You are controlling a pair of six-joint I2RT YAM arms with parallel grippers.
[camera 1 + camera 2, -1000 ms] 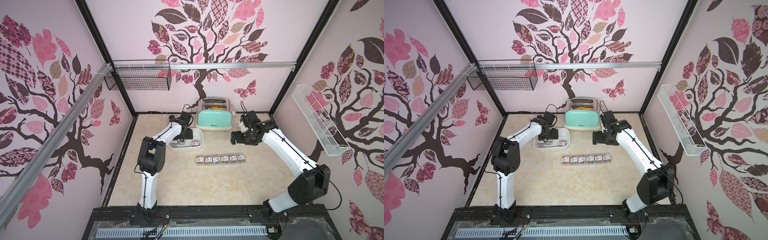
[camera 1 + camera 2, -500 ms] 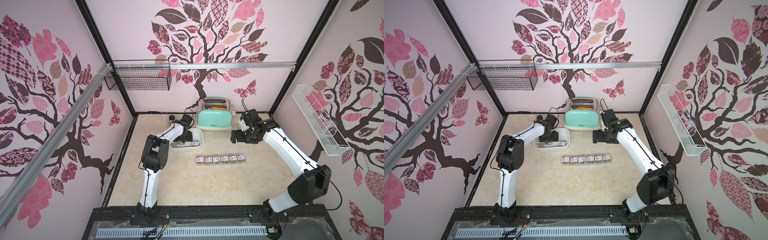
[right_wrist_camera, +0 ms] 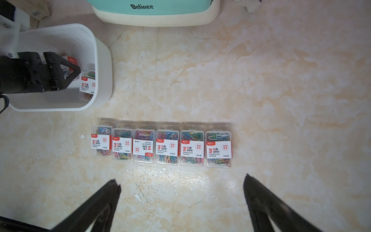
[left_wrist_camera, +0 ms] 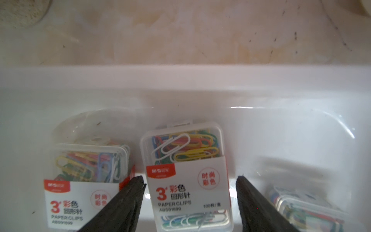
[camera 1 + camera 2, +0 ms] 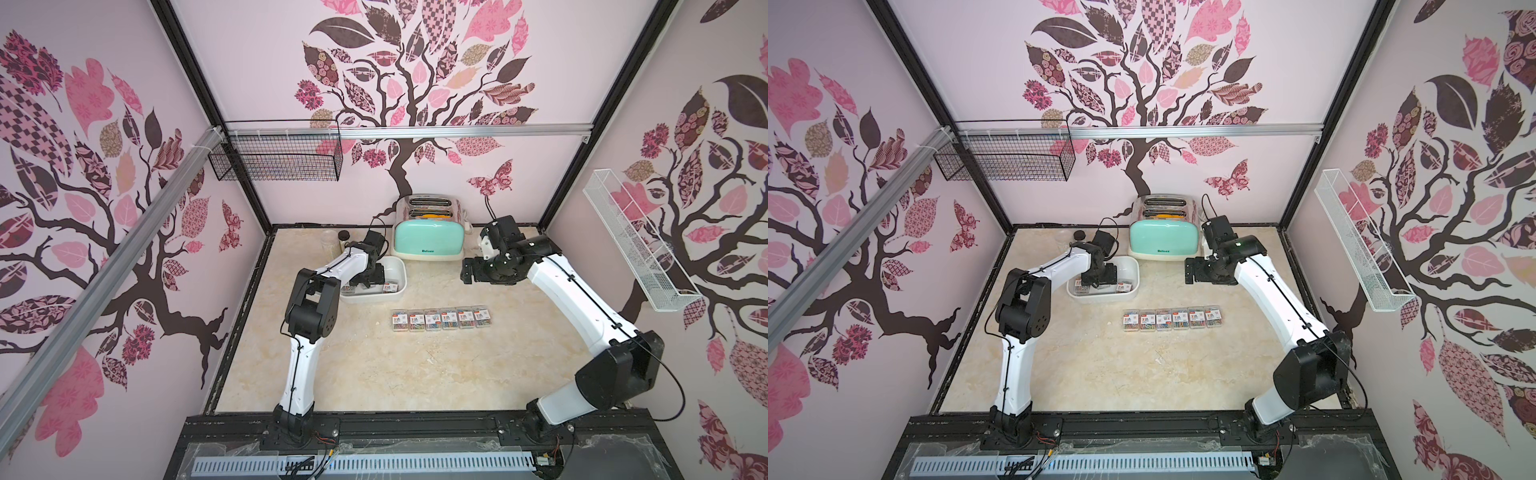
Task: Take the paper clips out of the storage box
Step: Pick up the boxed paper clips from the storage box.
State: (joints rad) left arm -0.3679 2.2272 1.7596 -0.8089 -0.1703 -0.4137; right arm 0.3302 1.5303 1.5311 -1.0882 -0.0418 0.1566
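Lower than a second ago, the left end effector [image 4: 189,178] straddles a small clear plastic case of multicoloured paper clips [image 4: 184,144], jaws apart, not yet clamped. That case lies in the white low-walled plastic storage box [image 4: 200,76] near the counter's [image 5: 415,374] far edge. One finger [image 4: 128,196] sits just beside a neighbouring case [image 4: 88,166]; closing could snag it, or the slick case could slip. The right end effector [image 3: 181,180] hangs released above the counter.
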